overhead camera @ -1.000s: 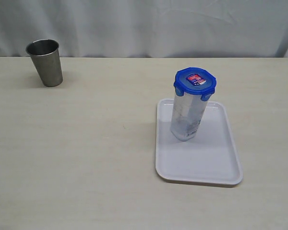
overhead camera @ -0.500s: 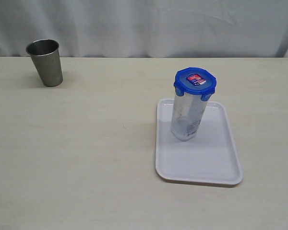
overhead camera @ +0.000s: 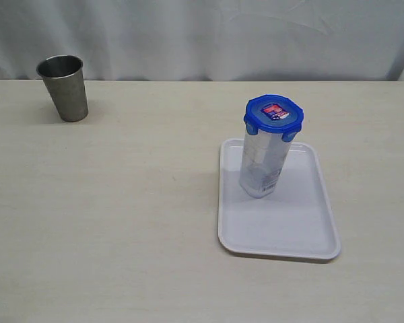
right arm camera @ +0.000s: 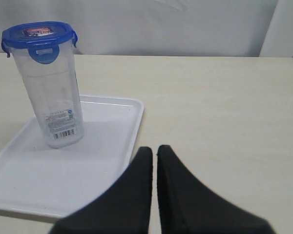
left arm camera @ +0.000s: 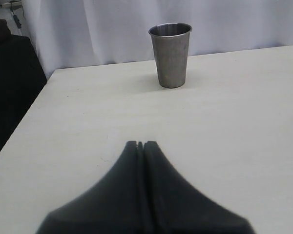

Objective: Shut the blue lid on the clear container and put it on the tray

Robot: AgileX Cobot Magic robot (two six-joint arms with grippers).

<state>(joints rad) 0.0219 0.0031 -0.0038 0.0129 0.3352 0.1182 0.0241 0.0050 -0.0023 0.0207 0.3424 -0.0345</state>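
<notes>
The container [overhead camera: 262, 165] is seen standing upright on the tray [overhead camera: 303, 235], in the tray's far half in the exterior view. Its base is set on the white floor inside the low raised rim. The lid [overhead camera: 273, 113] is seated on top of the container. Those of its flaps that show are folded down against the clear wall, and a red-and-white label is carried on its top. A printed label with a barcode is found low on the container's wall. The tray is laid flat on the pale table [overhead camera: 121, 202]. A steel cup [overhead camera: 64, 87] is set upright well apart from the tray, to the tray's left and farther back in the exterior view, near the white curtain [overhead camera: 202, 33]. The left gripper [left arm camera: 140, 145] is pressed together with nothing between its jaws. It is held over bare table, facing the cup and far from the tray. The right gripper [right arm camera: 155, 150] is likewise pressed together, with only a thin seam left between its fingers, and nothing is pinched. It is pointed toward the tray and touches neither the tray nor the container.
</notes>
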